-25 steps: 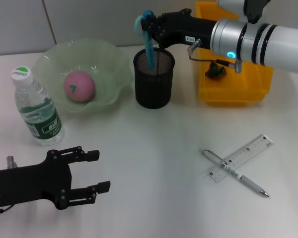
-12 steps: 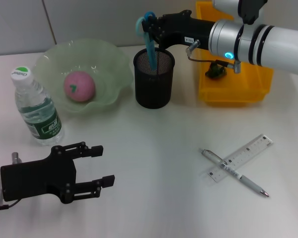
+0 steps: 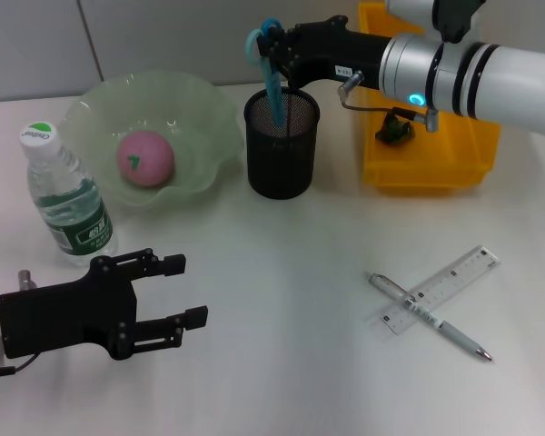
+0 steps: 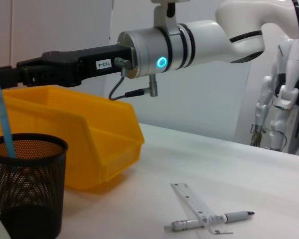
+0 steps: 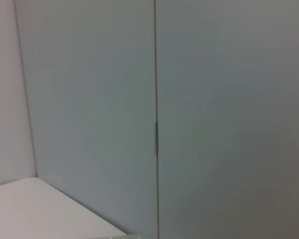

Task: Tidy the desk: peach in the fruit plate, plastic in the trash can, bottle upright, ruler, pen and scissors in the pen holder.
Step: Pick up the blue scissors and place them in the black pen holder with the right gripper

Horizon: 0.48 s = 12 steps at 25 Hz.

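Now we see the white tabletop (image 3: 282, 272) with the yellow trash can (image 3: 427, 168) at the far right. Our right claw (image 3: 274, 56) is clenched on the blue scissors (image 3: 271, 77), whose covered blade dips into the black pen holder (image 3: 282, 145) directly below. Our left claw (image 3: 189, 291) hovers released near the front, just before the upright bottle (image 3: 68, 200). Ruler (image 3: 440, 289) and pen (image 3: 427, 316) lie crossed, well apart from both claws.

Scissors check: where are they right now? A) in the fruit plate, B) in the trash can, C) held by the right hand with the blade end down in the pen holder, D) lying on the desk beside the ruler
C: the right hand grips the scissors, blade end inside the pen holder.
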Motion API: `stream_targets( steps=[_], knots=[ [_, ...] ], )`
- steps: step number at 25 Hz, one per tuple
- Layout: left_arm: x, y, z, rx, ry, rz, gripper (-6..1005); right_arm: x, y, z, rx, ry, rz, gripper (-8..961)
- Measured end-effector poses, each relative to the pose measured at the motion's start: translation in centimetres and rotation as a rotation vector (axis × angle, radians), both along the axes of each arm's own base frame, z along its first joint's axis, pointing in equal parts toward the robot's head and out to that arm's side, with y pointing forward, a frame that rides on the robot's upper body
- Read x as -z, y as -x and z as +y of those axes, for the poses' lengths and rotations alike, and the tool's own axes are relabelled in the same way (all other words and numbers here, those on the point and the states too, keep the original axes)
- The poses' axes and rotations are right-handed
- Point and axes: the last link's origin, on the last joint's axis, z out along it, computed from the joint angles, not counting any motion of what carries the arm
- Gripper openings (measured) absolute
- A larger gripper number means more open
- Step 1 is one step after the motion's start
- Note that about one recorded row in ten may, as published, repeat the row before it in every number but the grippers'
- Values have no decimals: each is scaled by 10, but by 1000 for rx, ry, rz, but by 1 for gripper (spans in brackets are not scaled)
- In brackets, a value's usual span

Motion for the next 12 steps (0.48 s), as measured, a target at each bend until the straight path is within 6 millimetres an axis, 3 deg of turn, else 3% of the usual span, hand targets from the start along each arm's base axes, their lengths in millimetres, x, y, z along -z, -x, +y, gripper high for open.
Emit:
stream_targets(
  steps=[12],
  knots=[
    [0,4,1,-5,-21,20,753,6,-3,-4,9,23,2,140]
  ],
)
